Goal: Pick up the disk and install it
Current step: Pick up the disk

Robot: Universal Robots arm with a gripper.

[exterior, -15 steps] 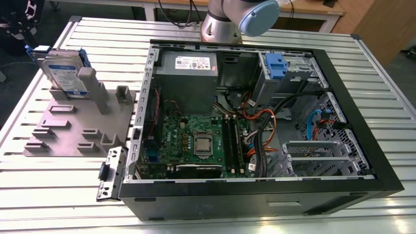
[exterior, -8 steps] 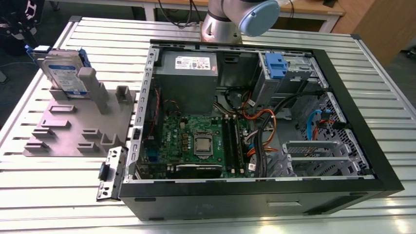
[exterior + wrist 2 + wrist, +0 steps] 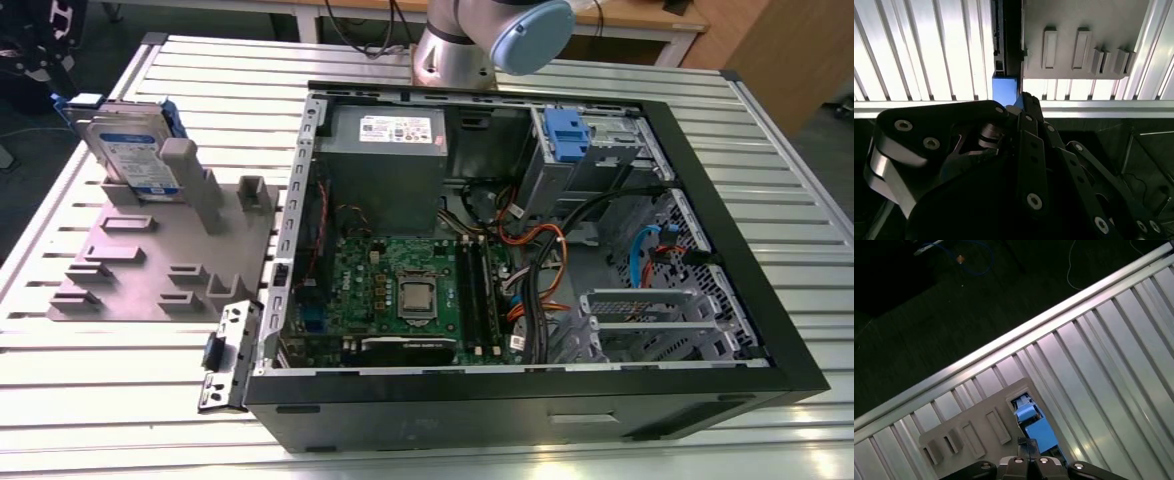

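Presently my claw (image 3: 1028, 452) hangs over the silver hard drive in a bright blue plastic carrier (image 3: 130, 150), which stands upright in the grey slotted holder (image 3: 147, 270) on the ribbed metal table (image 3: 120, 400). Claw opening: shut. Risk: an off-centre descent could clip the carrier edge and tip it. Contact point hidden behind my linkage.

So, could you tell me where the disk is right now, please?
In the exterior view the disk stands on edge at the far corner of the grey fixture plate, at that view's left, beside the open computer case.
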